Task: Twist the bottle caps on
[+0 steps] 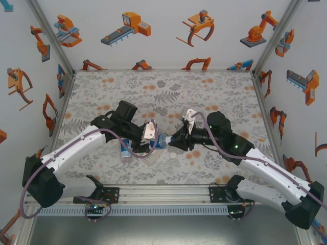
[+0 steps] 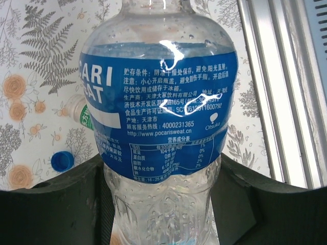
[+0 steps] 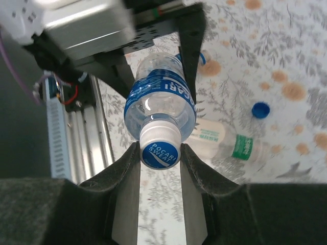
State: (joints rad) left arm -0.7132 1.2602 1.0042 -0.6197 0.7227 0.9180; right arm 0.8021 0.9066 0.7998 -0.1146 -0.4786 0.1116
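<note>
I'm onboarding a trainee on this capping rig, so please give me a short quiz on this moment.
1. True or false: the left gripper holds the blue-labelled bottle.
2. The right gripper is shut on: A) the label, B) that bottle's cap, C) nothing.
3. What colour is the loose cap lying on the table?
Key: 1 true; 2 B; 3 blue.

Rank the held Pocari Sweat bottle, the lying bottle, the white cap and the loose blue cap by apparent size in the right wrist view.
1. Pocari Sweat bottle, close to the camera.
2. lying bottle, partly hidden.
3. white cap, also close.
4. blue cap; it lies farther off, so the two caps' true sizes may match.
</note>
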